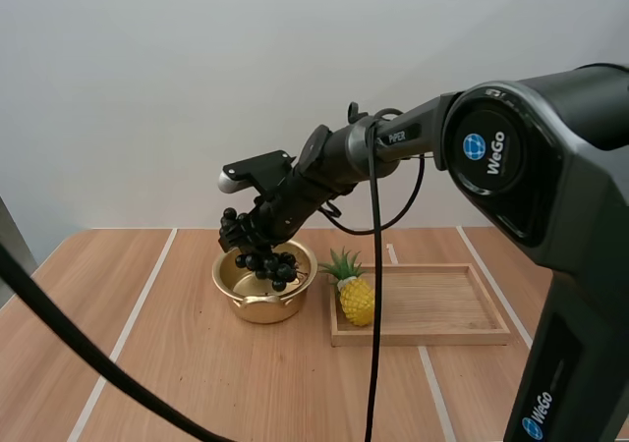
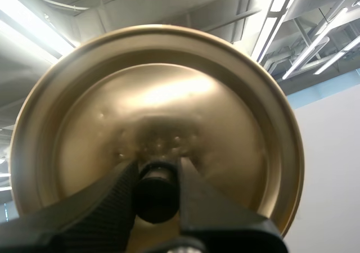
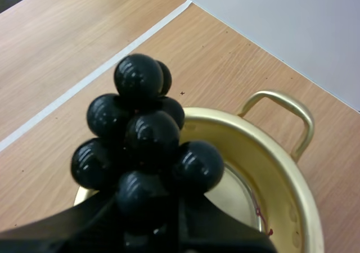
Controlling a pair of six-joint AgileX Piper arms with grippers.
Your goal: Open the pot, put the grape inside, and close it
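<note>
A gold pot (image 1: 263,291) stands uncovered on the table, left of the wooden tray. My right gripper (image 1: 246,241) is shut on a bunch of black grapes (image 1: 267,263), which hangs over the pot's mouth and dips just inside its rim. In the right wrist view the grapes (image 3: 143,140) bulge out between my fingers above the pot (image 3: 281,191) and one of its handles. My left gripper (image 2: 156,199) is shut on the black knob of the gold lid (image 2: 163,123), held up in the air with its domed top facing the camera.
A wooden tray (image 1: 442,309) lies right of the pot. A toy pineapple (image 1: 354,293) stands on the tray's left end, close to the pot. Bare wooden table stretches left and in front of the pot.
</note>
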